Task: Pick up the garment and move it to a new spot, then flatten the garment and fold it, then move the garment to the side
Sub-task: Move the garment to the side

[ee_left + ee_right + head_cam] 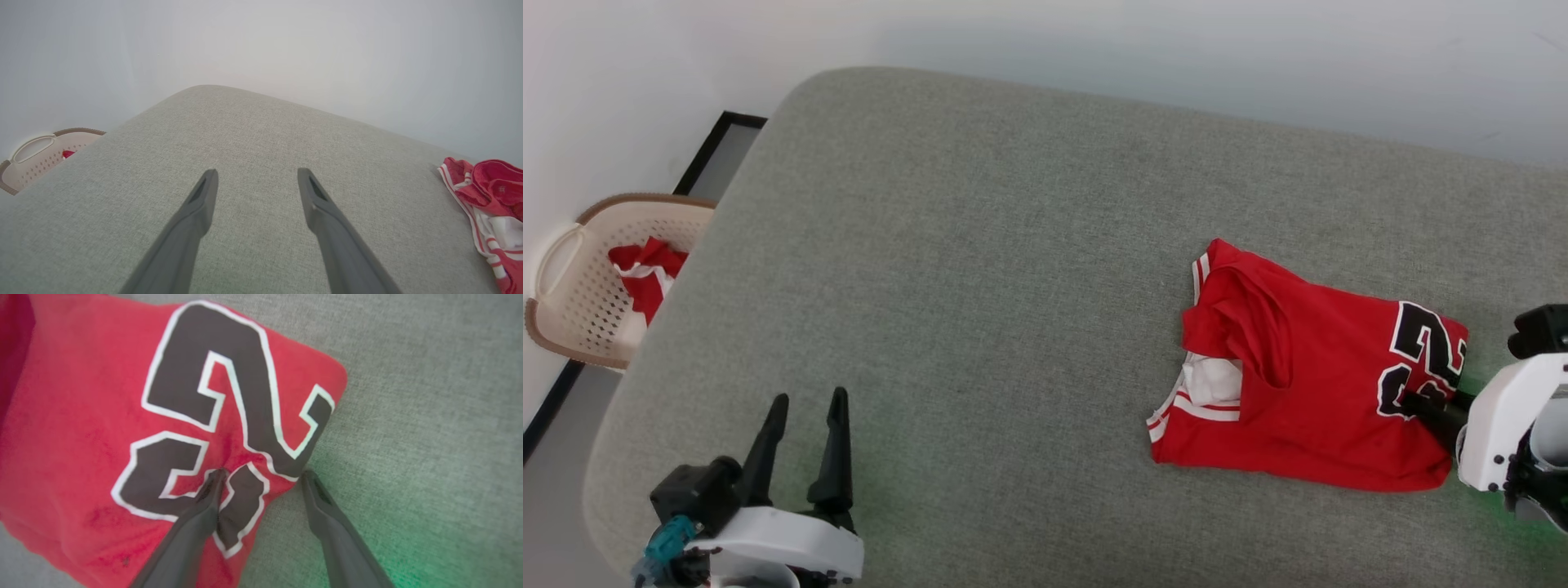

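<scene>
Widely spread — right end effector [261, 473] astride garment [1307, 392] edge, left end effector [809, 398] over cushion [980, 245].

Red garment [1327, 392], folded, flat on grey cushion [980, 269], black numerals showing

from my head i look steeply down on the grey cushion [1013, 286], my left wrist skims low across it toward the wall [261, 41], my right wrist hangs close over the garment [81, 416] all three share.
</scene>
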Robot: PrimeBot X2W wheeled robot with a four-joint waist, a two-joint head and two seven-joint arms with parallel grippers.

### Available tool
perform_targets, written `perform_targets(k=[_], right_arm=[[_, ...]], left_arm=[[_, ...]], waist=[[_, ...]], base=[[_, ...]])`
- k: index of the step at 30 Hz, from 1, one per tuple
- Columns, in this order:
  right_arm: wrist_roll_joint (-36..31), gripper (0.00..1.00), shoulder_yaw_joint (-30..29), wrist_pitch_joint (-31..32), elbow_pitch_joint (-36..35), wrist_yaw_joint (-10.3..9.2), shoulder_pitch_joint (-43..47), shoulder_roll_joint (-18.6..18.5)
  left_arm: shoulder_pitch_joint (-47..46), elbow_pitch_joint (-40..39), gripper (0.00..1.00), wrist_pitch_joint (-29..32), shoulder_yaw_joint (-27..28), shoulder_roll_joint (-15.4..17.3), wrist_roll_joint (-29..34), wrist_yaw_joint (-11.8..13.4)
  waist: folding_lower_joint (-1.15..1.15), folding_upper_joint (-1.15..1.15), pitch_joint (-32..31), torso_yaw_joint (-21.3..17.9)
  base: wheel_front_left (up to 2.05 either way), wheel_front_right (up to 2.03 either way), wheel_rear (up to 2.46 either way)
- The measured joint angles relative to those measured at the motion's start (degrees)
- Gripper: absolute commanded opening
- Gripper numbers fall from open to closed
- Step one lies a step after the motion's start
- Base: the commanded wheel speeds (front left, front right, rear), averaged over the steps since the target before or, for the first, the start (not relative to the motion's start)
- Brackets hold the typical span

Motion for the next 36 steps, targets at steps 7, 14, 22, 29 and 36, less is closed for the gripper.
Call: perform_targets(k=[7,14,22,29,36], right_arm=[[-0.49,0.00,1.99,2.56,-2.42,0.01,-1.83,-0.83],[-2.44,0.00,2.16,3.11,-6.59,0.01,-3.44,-3.60],[-4.83,0.00,-0.11,4.48,-11.65,0.01,-5.26,-8.84],[-6.30,0.00,-2.67,6.16,-14.13,0.00,-5.94,-12.58],[-7.87,0.00,-2.92,4.71,-14.86,0.00,-8.03,-16.38]], left_arm=[[-0.06,-0.23,1.00,-0.01,0.37,0.02,0.01,-0.01],[-1.20,-1.15,1.00,-0.11,-0.27,0.57,0.13,-0.03],[-3.41,-2.10,1.00,-0.11,-1.56,1.55,0.78,-0.07],[-6.30,-2.26,1.00,-0.11,-3.28,2.18,1.13,-0.07],[-10.19,-1.80,1.00,-0.14,-5.37,3.69,1.21,-0.07]], waist=[[0.00,0.00,0.05,-0.77],[0.00,0.00,0.32,-3.10],[0.00,0.00,0.90,-7.08],[0.00,0.00,1.96,-11.49],[0.00,0.00,3.82,-16.45]], base=[[0.00,0.00,0.00],[0.00,0.00,0.00],[0.00,0.00,0.00],[0.00,0.00,0.00],[0.00,0.00,0.00]])
